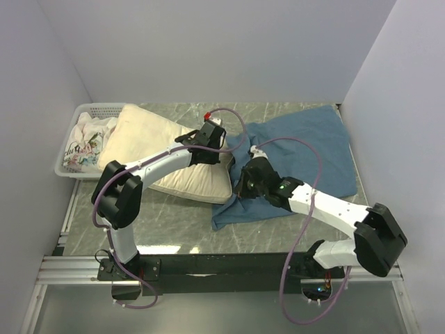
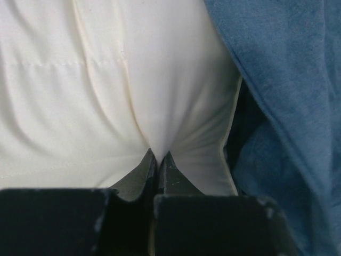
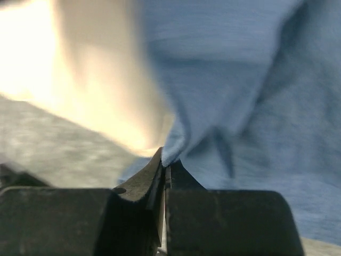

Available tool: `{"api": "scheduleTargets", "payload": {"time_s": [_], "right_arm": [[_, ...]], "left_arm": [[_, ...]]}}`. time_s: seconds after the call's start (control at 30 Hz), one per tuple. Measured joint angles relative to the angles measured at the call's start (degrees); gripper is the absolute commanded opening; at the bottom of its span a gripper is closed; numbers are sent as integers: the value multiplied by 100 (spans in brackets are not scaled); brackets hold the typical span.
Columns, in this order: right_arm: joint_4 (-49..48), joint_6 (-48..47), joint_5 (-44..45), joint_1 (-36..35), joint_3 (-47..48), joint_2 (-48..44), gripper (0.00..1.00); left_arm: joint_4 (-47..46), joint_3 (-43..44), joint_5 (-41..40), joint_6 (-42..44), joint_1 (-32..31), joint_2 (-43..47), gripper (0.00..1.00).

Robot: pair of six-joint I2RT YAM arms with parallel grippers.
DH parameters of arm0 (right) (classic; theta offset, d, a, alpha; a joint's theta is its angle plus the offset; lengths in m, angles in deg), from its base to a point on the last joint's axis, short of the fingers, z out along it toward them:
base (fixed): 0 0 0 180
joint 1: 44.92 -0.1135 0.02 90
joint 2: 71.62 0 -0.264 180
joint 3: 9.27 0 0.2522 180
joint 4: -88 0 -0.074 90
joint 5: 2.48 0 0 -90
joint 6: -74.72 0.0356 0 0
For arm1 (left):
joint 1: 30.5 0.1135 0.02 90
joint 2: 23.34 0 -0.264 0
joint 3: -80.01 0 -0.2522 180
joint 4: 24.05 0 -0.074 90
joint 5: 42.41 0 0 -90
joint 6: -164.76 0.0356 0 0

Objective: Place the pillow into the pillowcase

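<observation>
The cream-white pillow (image 1: 163, 149) lies on the table left of centre, its right end at the mouth of the dusty-blue pillowcase (image 1: 306, 149), which spreads to the right. My left gripper (image 1: 208, 142) is shut on a pinch of the pillow (image 2: 106, 80) near its right end; the blue case (image 2: 287, 106) lies just to the right. My right gripper (image 1: 245, 182) is shut on a fold of the pillowcase (image 3: 234, 90) at its near left edge, with the pillow (image 3: 90, 80) blurred to the left.
A white basket (image 1: 66, 169) with white printed cloth (image 1: 87, 142) stands at the far left against the wall. Grey walls close the table on the left, back and right. The marbled table (image 1: 167, 223) shows in front of the pillow.
</observation>
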Motion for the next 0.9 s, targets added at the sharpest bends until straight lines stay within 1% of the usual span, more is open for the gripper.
{"api": "scheduleTargets", "payload": {"time_s": [0.2,0.3,0.43,0.47,0.5,0.57,0.6,0.67,0.7,0.8,0.9], "right_arm": [[146,7,-308,-280,800,-564,0],[131,-4,-382,-323,1137,-605,0],[79,-13,-509,-114,1123,-514,0],[39,-9,-544,-17,1040,-481,0],[20,-11,-568,83,953,-439,0],[7,-22,-586,232,793,-291,0],[-9,-22,-588,289,699,-223,0],[-20,-24,-608,350,525,-144,0],[-13,-28,-619,380,444,-107,0],[-42,-83,-649,426,374,76,0],[-109,-142,-627,459,308,129,0]], "left_arm": [[-2,4,46,-223,24,0,1],[-7,31,155,-472,11,0,1],[-127,50,192,-933,-114,-4,1],[-179,50,212,-1084,-155,-7,4],[-238,50,254,-1198,-192,-7,16],[-367,48,358,-1408,-258,-9,34],[-426,48,407,-1469,-280,-9,49],[-540,46,446,-1521,-334,-7,64],[-570,46,444,-1545,-348,4,74],[-546,-116,173,-1497,-341,197,89],[-332,-428,-229,-1458,-278,662,96]]}}
